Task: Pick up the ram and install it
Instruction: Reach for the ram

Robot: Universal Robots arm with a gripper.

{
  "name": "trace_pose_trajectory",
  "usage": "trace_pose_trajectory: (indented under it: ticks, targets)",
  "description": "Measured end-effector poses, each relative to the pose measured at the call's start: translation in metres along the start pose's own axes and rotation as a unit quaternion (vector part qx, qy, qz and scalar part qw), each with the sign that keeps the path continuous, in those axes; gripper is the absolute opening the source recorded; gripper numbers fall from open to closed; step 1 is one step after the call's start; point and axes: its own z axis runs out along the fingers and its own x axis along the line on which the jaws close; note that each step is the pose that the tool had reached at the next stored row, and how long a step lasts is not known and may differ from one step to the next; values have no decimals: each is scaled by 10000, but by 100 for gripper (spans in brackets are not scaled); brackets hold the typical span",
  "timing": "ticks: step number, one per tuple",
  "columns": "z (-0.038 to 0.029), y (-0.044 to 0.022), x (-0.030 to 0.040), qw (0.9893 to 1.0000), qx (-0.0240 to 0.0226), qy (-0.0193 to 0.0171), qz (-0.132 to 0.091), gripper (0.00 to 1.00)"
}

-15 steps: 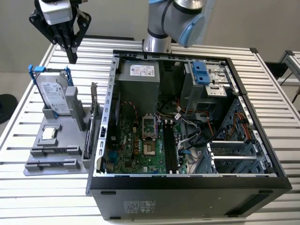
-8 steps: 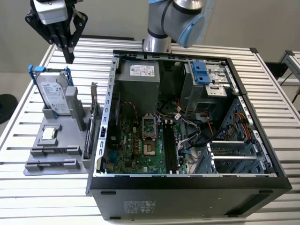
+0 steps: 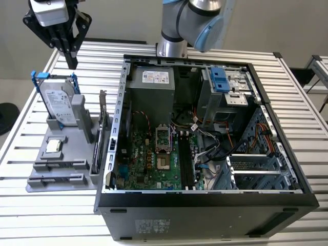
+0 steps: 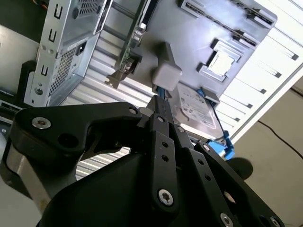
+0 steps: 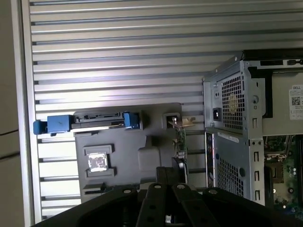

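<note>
- While the ram [image 5: 181,142] stands on edge in the grey holder [image 5: 123,151], in the long low slots at the holder's front in the exterior view, we read it as a narrow strip, untouched and not yet lifted.
- The metal bracket [image 5: 183,122] of the expansion card sits with its greenish board on the holder's side nearest the computer case, apart from the ram.
- Same holder, further from the case: a hard drive [image 3: 57,105] upright in its blue frame, and a processor chip [image 3: 53,146] lying flat.
- At the exterior view's left the gripper [image 3: 72,61] hangs high, beyond the hard drive and well apart from the ram. Its jaws are drawn together w/ nothing btwn them; the fingertips [image 4: 158,111] meet in the second wrist view.
- Step in hand, in our judgement: the approach for the pick-up, w/ no part of the task done.
- Long black slots [image 3: 187,164] on the motherboard inside the open case are, we take it, the memory slots.
- Req. for a grasp, as we judge it: jaws parted first, then set across the strip's two flat faces. The thin board leaves little margin for a sideways miss.
- Everything rests on a slatted metal table [image 3: 51,215].
</note>
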Motion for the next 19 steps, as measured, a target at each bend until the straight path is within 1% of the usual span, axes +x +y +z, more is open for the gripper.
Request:
trace_pose_trajectory:
  ticks: [19]
  targets:
    - [-3,-12,169,10000,-1,0,0,0]
